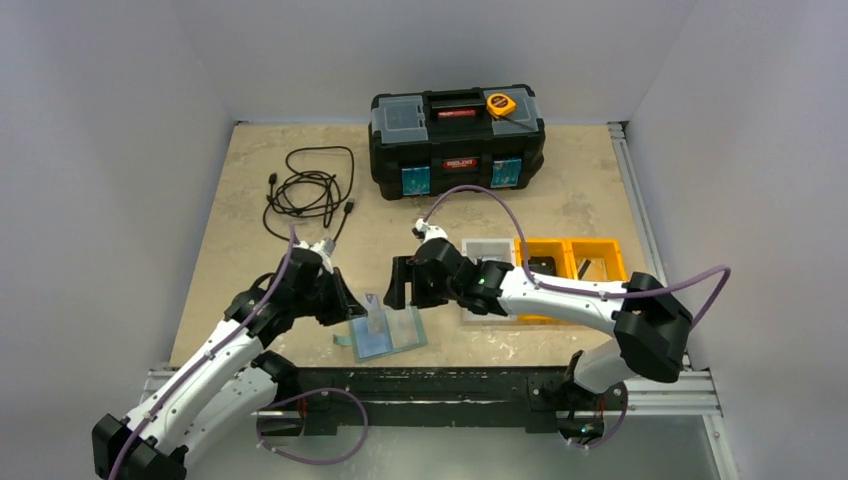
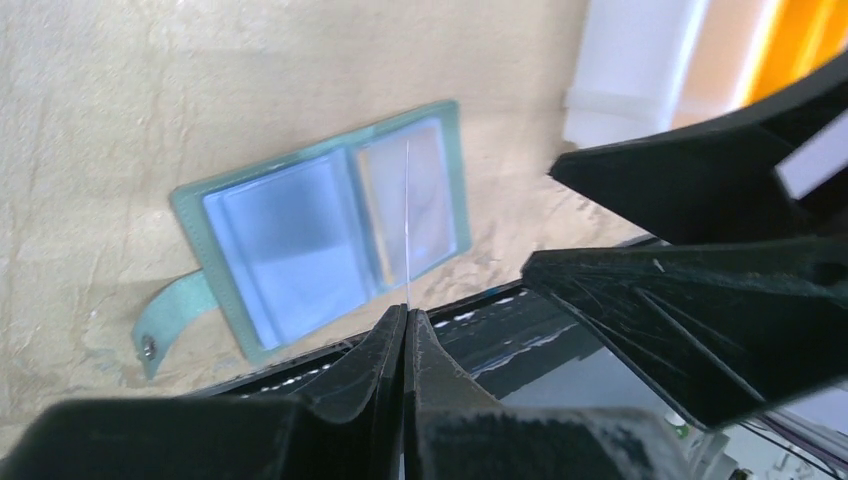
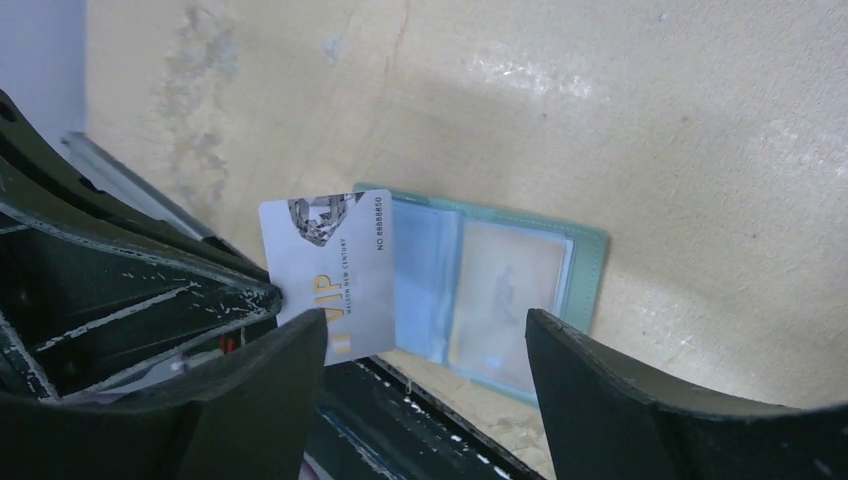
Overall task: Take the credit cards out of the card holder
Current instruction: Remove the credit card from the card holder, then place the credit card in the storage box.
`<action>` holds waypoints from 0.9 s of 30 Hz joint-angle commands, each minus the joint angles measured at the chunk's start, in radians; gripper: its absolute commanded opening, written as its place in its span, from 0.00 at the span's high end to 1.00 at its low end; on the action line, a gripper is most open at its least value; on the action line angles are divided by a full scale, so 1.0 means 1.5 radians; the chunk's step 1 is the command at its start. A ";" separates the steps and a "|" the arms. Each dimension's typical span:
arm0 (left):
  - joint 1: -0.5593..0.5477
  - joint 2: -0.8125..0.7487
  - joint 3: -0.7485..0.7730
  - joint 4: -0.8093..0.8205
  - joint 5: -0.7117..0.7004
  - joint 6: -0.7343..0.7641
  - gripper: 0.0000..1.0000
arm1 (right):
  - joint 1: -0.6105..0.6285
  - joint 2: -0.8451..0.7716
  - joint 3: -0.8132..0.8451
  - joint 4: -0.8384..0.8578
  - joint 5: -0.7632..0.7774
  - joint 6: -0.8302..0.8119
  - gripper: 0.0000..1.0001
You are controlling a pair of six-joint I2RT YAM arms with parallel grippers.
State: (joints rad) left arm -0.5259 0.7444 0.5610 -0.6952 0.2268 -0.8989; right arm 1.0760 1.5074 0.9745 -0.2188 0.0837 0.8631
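The teal card holder [image 1: 388, 336] lies open near the table's front edge, pale blue pockets up [image 2: 300, 245] [image 3: 520, 290]. A tan card [image 2: 425, 195] shows inside its right pocket. My left gripper [image 1: 352, 308] [image 2: 406, 312] is shut on a credit card [image 1: 377, 318], held upright above the holder. The left wrist view shows this card only as a thin edge [image 2: 408, 220]. In the right wrist view it is a pale card [image 3: 330, 275] with gold VIP lettering. My right gripper [image 1: 410, 288] [image 3: 425, 330] stands open just right of the card, with nothing between its fingers.
A black toolbox [image 1: 457, 140] with a yellow tape measure [image 1: 501, 104] on its lid stands at the back. A coiled black cable [image 1: 308, 192] lies at the back left. A white bin [image 1: 487, 252] and orange bins [image 1: 570, 260] sit to the right, under the right arm.
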 commanded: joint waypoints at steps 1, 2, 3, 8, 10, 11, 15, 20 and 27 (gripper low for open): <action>0.029 -0.032 0.035 0.066 0.073 -0.016 1.00 | -0.039 -0.046 -0.054 0.122 -0.076 -0.001 0.25; 0.036 -0.036 0.035 0.079 0.088 -0.022 1.00 | -0.049 -0.058 -0.070 0.147 -0.095 0.002 0.23; 0.045 -0.040 0.034 0.093 0.106 -0.028 1.00 | -0.060 -0.073 -0.085 0.172 -0.113 0.005 0.21; 0.082 -0.049 0.006 0.207 0.203 -0.083 1.00 | -0.115 -0.143 -0.163 0.297 -0.201 0.026 0.14; 0.094 -0.042 -0.011 0.268 0.241 -0.113 1.00 | -0.130 -0.160 -0.184 0.344 -0.232 0.037 0.14; 0.097 -0.034 -0.021 0.300 0.260 -0.128 1.00 | -0.135 -0.168 -0.194 0.366 -0.248 0.045 0.14; 0.102 -0.014 -0.042 0.390 0.295 -0.168 1.00 | -0.162 -0.185 -0.241 0.466 -0.307 0.099 0.14; 0.103 0.000 -0.053 0.452 0.321 -0.193 1.00 | -0.178 -0.191 -0.260 0.529 -0.344 0.140 0.17; 0.103 0.011 -0.058 0.507 0.346 -0.203 1.00 | -0.186 -0.186 -0.270 0.571 -0.366 0.171 0.25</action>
State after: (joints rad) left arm -0.3798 0.7559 0.4770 -0.0429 0.6899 -1.1790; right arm 0.8055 1.2419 0.5800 0.5201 -0.4122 1.0737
